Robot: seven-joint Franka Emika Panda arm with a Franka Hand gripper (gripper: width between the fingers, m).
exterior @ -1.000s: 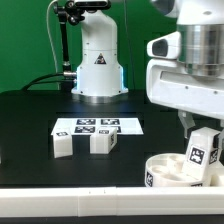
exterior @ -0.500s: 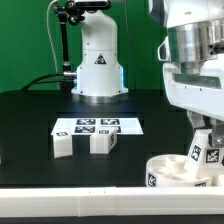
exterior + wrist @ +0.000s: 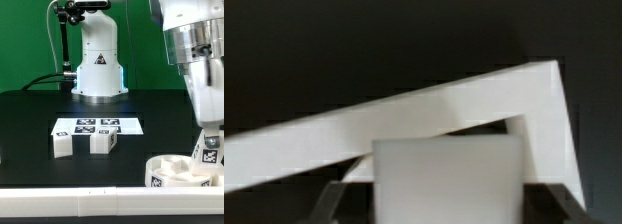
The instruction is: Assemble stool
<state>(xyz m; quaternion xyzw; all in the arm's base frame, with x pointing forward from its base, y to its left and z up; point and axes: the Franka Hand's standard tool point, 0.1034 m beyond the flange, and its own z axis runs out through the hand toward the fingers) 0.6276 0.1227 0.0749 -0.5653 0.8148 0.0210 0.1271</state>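
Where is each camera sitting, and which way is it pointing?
Exterior view: off the arm, across the table from the base, facing it; the arm and gripper, shut on a leg, show at the exterior view's right.
Wrist view: on the wrist, looking along the fingers at that leg; only fingers show.
Shared: the leg.

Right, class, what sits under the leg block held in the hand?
The round seat disc lies under the leg block. The hand and block cover their meeting point, so contact cannot be judged.
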